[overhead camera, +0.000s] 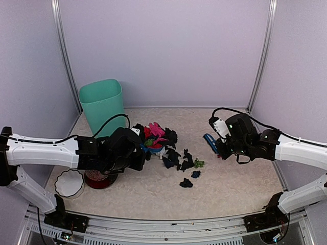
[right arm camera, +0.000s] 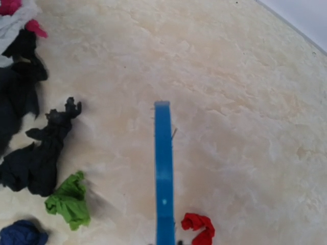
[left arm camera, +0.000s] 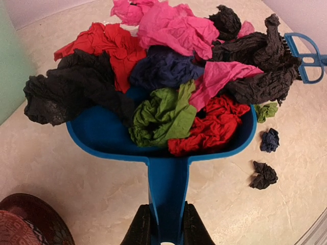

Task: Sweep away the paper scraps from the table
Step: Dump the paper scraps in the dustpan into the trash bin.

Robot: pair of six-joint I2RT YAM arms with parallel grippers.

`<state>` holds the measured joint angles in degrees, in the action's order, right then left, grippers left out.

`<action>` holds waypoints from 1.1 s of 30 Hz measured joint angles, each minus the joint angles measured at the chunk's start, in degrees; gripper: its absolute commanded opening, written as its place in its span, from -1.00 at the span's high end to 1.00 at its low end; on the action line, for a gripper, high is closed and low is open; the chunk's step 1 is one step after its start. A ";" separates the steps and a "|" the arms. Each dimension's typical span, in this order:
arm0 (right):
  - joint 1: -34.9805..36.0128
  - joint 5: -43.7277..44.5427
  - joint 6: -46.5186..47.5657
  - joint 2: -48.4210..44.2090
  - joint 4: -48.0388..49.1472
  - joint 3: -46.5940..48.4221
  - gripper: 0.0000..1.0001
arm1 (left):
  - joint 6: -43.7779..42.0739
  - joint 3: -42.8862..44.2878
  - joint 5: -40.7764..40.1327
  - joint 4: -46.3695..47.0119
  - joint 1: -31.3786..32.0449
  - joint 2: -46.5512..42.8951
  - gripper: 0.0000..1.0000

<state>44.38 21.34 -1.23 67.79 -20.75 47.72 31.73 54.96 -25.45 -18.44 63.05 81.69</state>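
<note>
While most of the crumpled paper scraps (left arm camera: pixel 173 76), black, pink, red, green and navy, sit heaped in the blue plastic dustpan (left arm camera: pixel 97 135), we see a handful lying loose on the beige marbled table (overhead camera: pixel 153 196) just past its lip: several black, one green, one navy, and a red one beside the brush. Our left gripper (left arm camera: pixel 164 229) is clenched on the pan's handle, a finger on either side. Our right gripper (overhead camera: pixel 223 144) is closed around the small blue hand brush (right arm camera: pixel 163 168), which points toward the loose bits but stands apart from them. We judge the gathering step to be paused for now, with the loaded pan being lifted away. Next, the stragglers should wait on the table while the pan goes to be emptied without toppling the overhanging heap. That calls for a level carry to the tall teal plastic bin (overhead camera: pixel 102 104) at the back left.
</note>
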 measured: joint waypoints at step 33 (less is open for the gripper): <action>-0.26 -0.85 0.33 1.38 2.36 0.11 1.00 | -10.14 36.24 8.98 -22.75 -23.47 -2.01 1.00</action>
<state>44.12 20.49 -0.91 69.17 -18.39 47.83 21.58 91.20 -16.47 -41.19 39.57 79.68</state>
